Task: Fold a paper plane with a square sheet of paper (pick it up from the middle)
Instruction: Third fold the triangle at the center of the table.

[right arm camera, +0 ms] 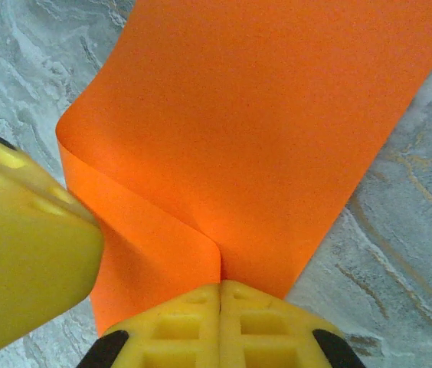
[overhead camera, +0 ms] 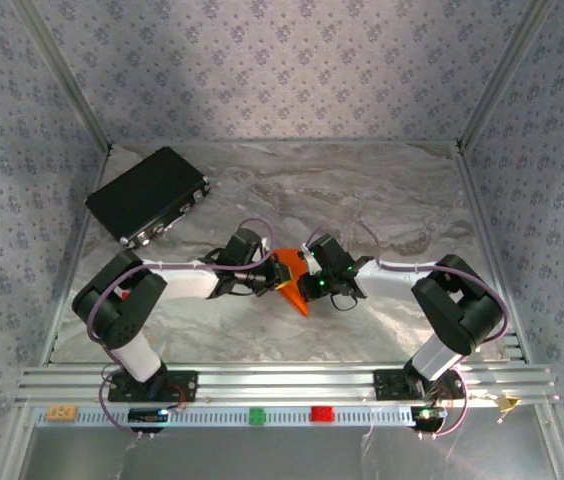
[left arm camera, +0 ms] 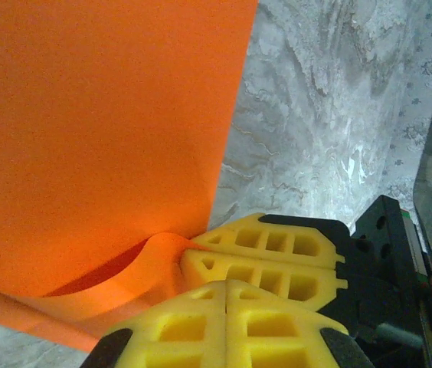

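Note:
The square sheet of paper [overhead camera: 292, 285] is bright orange and hangs folded over itself between my two grippers at the table's centre. My right gripper [overhead camera: 307, 272] is shut on it: in the right wrist view the fold's crease runs straight into the closed yellow tips [right arm camera: 220, 285], and the sheet [right arm camera: 262, 130] spreads beyond them. My left gripper [overhead camera: 270, 277] is shut too [left arm camera: 227, 285], tips apart from the right gripper's fingers [left arm camera: 277, 245], beside the sheet's curled fold [left arm camera: 101, 138]. I see no paper in its seam. Its finger [right arm camera: 24, 261] overlaps the fold's left side. The paper plane is still unfinished.
A black rectangular case [overhead camera: 148, 196] lies at the back left of the marble table [overhead camera: 382, 190]. On the front rail sit a red block [overhead camera: 321, 413], a green block [overhead camera: 257, 415] and a tan block [overhead camera: 60, 412]. Patterned walls close in three sides.

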`<state>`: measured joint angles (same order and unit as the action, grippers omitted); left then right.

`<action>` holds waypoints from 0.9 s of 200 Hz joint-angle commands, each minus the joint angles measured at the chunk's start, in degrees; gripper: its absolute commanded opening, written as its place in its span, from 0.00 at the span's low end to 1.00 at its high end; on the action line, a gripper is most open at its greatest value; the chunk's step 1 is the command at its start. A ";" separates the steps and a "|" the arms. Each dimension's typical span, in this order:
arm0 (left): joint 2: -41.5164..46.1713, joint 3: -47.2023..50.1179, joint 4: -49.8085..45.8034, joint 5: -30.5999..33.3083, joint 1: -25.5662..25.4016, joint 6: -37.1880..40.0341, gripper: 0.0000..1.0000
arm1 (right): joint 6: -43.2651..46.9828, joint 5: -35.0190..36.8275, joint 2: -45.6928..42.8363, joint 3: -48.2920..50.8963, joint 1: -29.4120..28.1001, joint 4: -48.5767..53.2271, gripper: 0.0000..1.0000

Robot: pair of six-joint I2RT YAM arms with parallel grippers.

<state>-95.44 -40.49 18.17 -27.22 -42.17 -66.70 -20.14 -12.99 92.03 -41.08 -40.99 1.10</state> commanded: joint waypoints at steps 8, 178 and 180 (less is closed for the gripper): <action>-1.67 0.00 1.45 -0.20 -0.56 -0.33 0.00 | -0.25 1.75 0.61 0.40 0.47 1.36 0.02; -6.22 -0.56 -4.12 1.52 -1.10 3.96 0.00 | -0.34 1.84 -0.14 1.10 0.60 1.37 0.02; -6.29 -0.51 -4.20 1.55 -1.08 3.99 0.00 | -0.34 1.83 -0.17 1.09 0.57 1.41 0.02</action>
<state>-99.70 -40.51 16.08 -26.30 -42.81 -64.34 -20.14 -12.82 92.03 -41.08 -40.95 1.10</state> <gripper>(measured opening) 0.043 0.057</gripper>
